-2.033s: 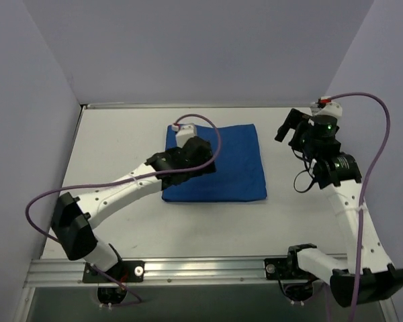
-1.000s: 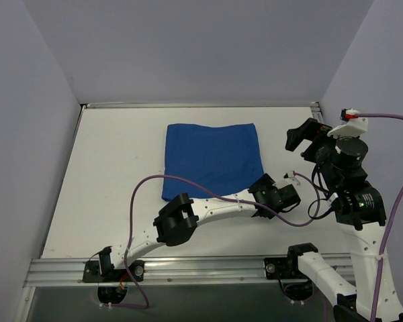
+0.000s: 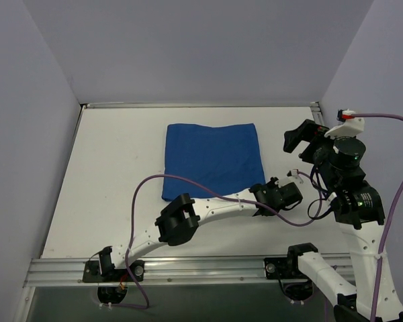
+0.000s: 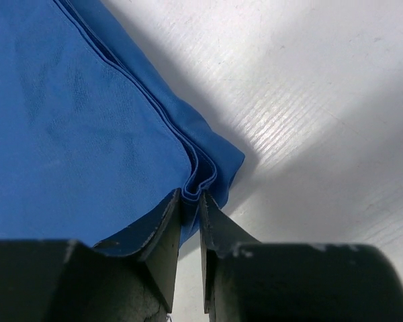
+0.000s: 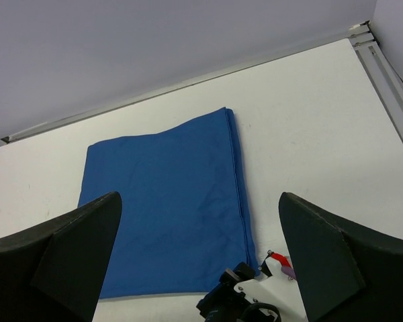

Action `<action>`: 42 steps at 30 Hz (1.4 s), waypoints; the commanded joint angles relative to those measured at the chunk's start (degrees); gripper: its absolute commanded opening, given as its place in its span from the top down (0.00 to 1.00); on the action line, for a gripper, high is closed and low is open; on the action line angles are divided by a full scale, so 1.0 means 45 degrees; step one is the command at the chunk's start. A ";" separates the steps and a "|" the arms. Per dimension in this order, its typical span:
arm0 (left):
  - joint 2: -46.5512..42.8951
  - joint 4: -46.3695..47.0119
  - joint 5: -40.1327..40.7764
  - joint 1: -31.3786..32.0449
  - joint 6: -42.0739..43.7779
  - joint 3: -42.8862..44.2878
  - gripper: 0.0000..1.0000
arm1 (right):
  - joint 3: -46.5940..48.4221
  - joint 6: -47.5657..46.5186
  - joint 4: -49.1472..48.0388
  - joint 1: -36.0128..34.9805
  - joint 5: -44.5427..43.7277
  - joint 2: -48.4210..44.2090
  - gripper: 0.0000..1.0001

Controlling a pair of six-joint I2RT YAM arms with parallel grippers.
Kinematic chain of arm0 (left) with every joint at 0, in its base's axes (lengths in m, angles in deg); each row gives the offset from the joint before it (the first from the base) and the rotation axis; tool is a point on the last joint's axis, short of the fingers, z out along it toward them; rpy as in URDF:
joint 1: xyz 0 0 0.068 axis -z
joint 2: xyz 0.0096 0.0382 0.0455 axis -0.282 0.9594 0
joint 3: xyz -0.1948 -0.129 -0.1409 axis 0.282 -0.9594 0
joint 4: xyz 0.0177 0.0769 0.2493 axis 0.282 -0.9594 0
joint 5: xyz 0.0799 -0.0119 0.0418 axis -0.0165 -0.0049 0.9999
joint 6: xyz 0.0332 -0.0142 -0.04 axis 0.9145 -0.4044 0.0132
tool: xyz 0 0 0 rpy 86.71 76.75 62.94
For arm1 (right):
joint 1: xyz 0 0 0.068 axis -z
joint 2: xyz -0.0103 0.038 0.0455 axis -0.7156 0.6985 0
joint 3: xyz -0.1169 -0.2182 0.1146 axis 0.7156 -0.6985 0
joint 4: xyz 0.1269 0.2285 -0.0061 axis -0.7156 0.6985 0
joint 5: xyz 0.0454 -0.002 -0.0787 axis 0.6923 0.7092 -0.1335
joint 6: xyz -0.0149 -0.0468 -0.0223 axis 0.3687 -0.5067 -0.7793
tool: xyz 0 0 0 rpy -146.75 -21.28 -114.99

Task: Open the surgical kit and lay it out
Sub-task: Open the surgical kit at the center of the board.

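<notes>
Presently the folded surgical kit [image 3: 211, 161] lies flat mid-table [image 3: 107, 168], wrap unopened. Left gripper [image 4: 190, 201] is pinched nearly closed on the kit's near right corner; how many layers it has caught cannot be made out. Risk: a bite through every layer would drag the whole bundle instead of unfolding it, and a thin bite may slip. Right gripper [image 5: 200, 201] hangs spread wide, holding nothing.
</notes>
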 commanded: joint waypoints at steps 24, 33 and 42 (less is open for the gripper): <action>-0.0554 0.1505 -0.0754 -0.0252 -0.0071 -0.0838 0.68 | -0.0145 -0.0227 -0.0078 -0.0082 0.0204 -0.0142 0.03; -0.1880 0.1700 -0.0188 -0.0640 -0.0110 -0.1208 0.98 | 0.0284 -0.0285 -0.0059 -0.0082 0.0049 -0.0240 0.03; -0.4787 0.2129 0.0378 -0.3041 -0.0521 -0.3823 0.98 | 0.0890 -0.0442 0.0078 -0.0082 -0.0226 -0.0338 0.04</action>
